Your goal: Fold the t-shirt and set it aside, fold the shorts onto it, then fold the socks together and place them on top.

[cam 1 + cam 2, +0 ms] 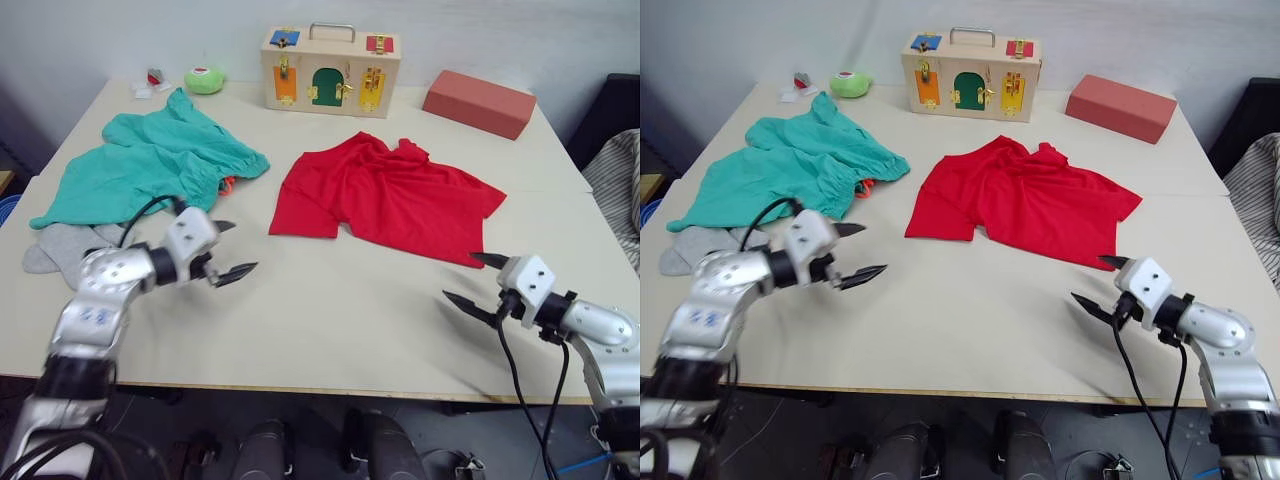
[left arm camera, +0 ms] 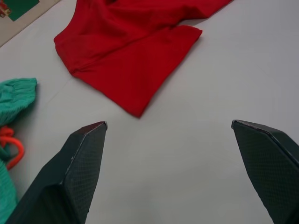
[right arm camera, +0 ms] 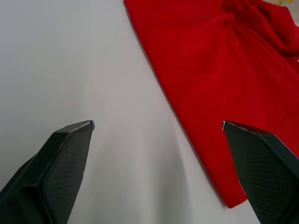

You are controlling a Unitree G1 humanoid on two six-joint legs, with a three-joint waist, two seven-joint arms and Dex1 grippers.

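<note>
Left eye view first: we see nothing folded yet. One t-shirt (image 1: 390, 195) lies rumpled and spread near the middle of the table (image 1: 330, 310), one pair of shorts (image 1: 150, 165) lies crumpled toward our left, and the socks (image 1: 62, 247) sit just beside the shorts' near edge, partly behind our left arm; we cannot tell whether they are two. All three folds and the stacking remain, as we judge it. Our left gripper (image 1: 228, 250) hovers over bare table with its fingers spread and nothing between them; our right gripper (image 1: 478, 281) does the same near the shirt's hem. At the far edge stand one wooden latch box (image 1: 330, 70), one red block (image 1: 478, 103) and one small green toy (image 1: 204, 80).

Right eye view gives the same layout and the same counts.

Left wrist view: we look between two parted black fingers (image 2: 81, 158) at one shirt sleeve and, to the side, a bit of teal cloth with one orange drawstring (image 2: 11, 147).

Right wrist view: two parted fingers (image 3: 65, 154) frame bare table and the shirt's edge, not touching it.
</note>
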